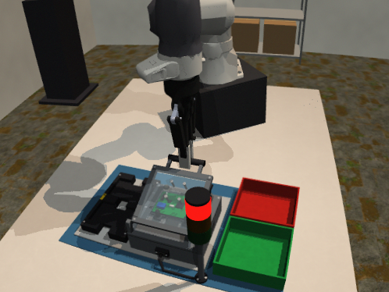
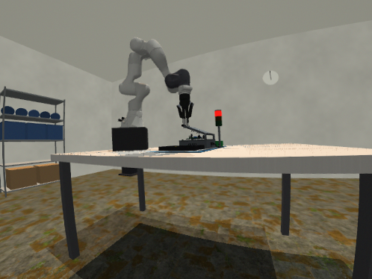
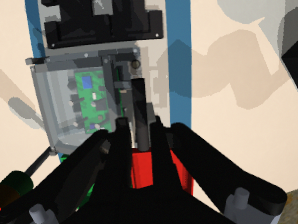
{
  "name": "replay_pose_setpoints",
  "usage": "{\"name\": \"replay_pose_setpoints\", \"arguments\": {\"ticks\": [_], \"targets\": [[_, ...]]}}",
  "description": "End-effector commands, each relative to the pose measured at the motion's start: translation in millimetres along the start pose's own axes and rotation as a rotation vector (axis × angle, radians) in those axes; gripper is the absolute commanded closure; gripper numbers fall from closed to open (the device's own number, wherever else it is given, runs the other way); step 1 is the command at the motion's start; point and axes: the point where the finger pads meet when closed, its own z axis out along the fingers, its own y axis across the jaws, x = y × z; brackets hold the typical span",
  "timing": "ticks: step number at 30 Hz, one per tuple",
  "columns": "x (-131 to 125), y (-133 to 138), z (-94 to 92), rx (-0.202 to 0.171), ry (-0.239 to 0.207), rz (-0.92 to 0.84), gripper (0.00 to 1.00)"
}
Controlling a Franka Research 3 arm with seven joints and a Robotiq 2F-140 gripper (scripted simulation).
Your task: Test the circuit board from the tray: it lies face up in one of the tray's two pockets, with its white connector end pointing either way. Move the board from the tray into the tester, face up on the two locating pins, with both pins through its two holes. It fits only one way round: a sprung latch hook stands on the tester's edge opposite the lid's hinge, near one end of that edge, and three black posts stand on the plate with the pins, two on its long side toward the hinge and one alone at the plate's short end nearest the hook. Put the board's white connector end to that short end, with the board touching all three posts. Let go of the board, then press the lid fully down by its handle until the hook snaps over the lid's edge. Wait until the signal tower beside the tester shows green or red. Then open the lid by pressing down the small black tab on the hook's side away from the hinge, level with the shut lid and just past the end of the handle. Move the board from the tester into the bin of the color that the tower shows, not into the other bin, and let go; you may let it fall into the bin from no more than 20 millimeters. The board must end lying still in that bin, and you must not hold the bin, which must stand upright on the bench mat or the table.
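The green circuit board [image 1: 171, 205] lies in the tester [image 1: 172, 219] under the clear lid [image 1: 173, 191]; it also shows in the wrist view [image 3: 89, 96]. The lid is tilted, with its handle end raised, as the side view [image 2: 196, 130] shows. My gripper [image 1: 187, 156] is shut on the lid's black handle [image 1: 187, 161], seen between the fingers in the wrist view [image 3: 137, 112]. The signal tower [image 1: 198, 212] beside the tester shows red [image 2: 218, 113]. The black tray [image 1: 111, 204] left of the tester has empty pockets [image 3: 100, 6].
A red bin [image 1: 265, 201] and a green bin [image 1: 254, 251] stand upright right of the tester, both empty. The robot's black base [image 1: 230, 99] stands behind the blue bench mat [image 1: 90, 234].
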Motion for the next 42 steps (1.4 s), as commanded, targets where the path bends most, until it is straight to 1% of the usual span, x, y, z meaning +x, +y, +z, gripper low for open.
{"name": "replay_pose_setpoints", "arguments": {"ticks": [1,10,24,26,32,42], "targets": [[-0.2,0.1,0.0,0.001,-0.001,0.0,1.0],[-0.2,-3.6,-8.5,0.001,-0.001,0.0,1.0],[0.0,-25.6,-46.2,0.001,-0.001,0.0,1.0],[0.0,-25.6,-46.2,0.001,-0.001,0.0,1.0],[0.0,-33.2,-55.7,0.001,-0.001,0.0,1.0],[0.0,-33.6,-56.2,0.001,-0.001,0.0,1.0]]}}
